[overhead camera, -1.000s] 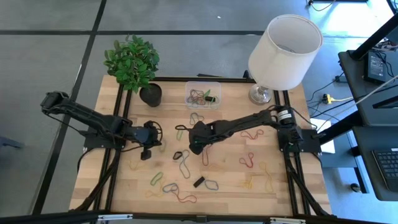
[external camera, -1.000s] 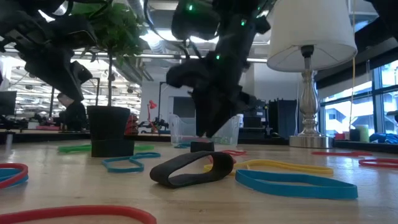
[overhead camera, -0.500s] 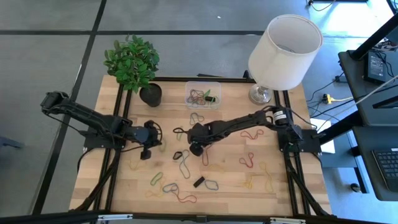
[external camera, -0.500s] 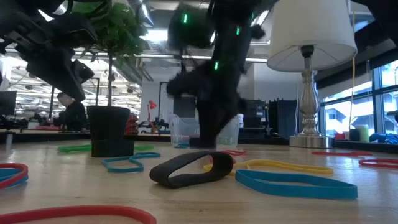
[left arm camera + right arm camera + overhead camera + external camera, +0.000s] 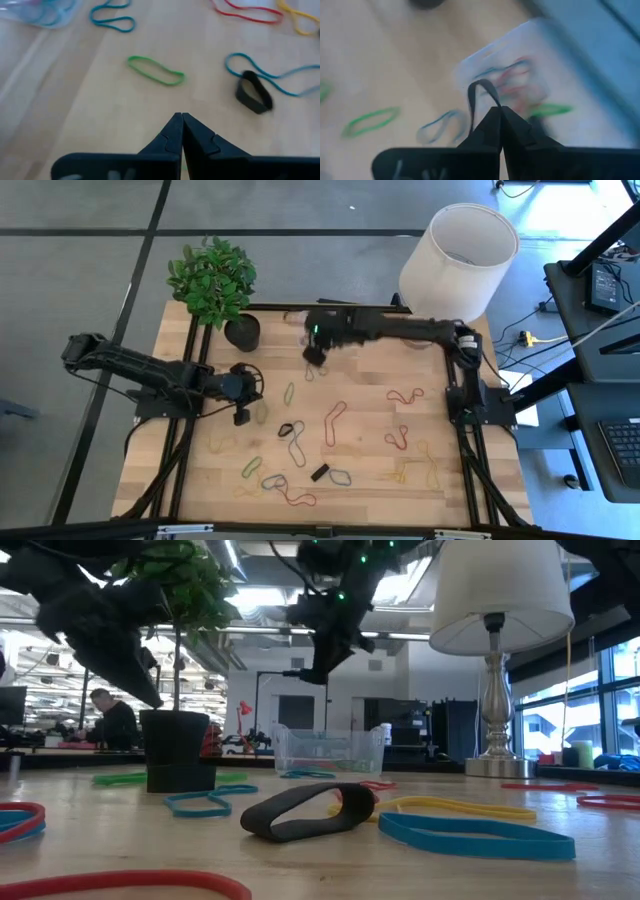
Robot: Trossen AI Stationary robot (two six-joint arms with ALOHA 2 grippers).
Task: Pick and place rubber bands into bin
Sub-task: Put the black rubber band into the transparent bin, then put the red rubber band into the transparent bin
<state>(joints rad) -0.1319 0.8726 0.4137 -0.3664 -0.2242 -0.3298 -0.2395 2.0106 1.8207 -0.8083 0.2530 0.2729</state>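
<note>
Now, operator, your big items first: table, lamp behind and to the side of your right gripper, potted plant on its other side.

Right arm reaches across from the table's right side, so the right gripper hangs high, at the near edge of the bin and just short of it. Its fingers are pressed together, pinching a black rubber band, which dangles as a loop from the tips. That height looks deliberate: you need clearance over the bin wall before letting go. Bin is clear plastic and already holds a tangle of coloured bands, visible past the fingertips in the right wrist view.

Left gripper is well away from the right one, low over the left-middle of the table, fingers pressed together on nothing. It is moving. Just ahead of its tips lies a green band, and off to one side a thick black band sitting on a blue loop.

Plenty of loose bands still scattered on the table between you and both grippers: red, yellow, blue, green. My read: the task is early to middle, and the next call is to carry the pinched band over the bin and spread the fingers. Risk: the band clings to a finger.
</note>
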